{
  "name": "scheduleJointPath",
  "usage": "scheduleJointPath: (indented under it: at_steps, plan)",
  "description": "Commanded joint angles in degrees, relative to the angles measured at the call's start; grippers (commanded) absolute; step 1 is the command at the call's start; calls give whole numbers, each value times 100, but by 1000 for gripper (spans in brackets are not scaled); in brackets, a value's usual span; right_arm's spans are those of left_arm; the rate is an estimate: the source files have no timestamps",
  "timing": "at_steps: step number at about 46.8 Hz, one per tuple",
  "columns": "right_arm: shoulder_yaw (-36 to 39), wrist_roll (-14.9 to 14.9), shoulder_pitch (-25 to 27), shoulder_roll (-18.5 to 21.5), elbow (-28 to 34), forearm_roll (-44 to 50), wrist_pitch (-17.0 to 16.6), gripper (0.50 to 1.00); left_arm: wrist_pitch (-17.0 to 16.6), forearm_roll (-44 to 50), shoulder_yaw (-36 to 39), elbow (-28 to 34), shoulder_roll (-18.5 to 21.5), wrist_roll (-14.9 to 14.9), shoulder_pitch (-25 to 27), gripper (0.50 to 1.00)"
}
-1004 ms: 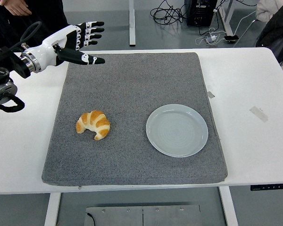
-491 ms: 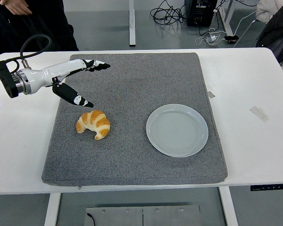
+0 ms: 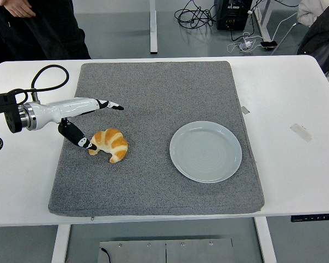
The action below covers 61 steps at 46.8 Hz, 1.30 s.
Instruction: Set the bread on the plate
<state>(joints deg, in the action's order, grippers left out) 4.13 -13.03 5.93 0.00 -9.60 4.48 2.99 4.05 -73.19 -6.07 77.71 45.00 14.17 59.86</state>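
Fingers of our left hand, now lowered, are spreading open around the golden crescent-shaped croissant; nothing gripped yet.

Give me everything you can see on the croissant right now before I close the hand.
The croissant is a golden-brown crescent with paler cream bands across its ridged back, glossy like a baked crust. It lies flat on the grey mat, left of the empty plate and apart from it, horns pointing toward the table's near edge. It looks whole. The left hand is open around its far-left end: the thumb tip is at that end, fingers extended above it, not yet grasped.
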Motion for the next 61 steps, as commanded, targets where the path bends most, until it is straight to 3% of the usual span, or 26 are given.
scheduleJointPath:
  at_steps: [1, 19, 50, 61]
  plan:
    - [0, 2, 5, 0, 2, 0, 0, 1000, -10, -177, 1, -10, 9, -2, -44, 977]
    - [0, -7, 5, 0, 2, 0, 0, 1000, -308, -652, 1, -142, -97, -2, -361, 977]
    - [0, -7, 5, 0, -7, 0, 0, 1000, -1029, -881, 177, -766, -720, 7, -493, 972]
    - [0, 2, 5, 0, 2, 0, 0, 1000, -1073, -951, 212, -827, -879, 24, -563, 972]
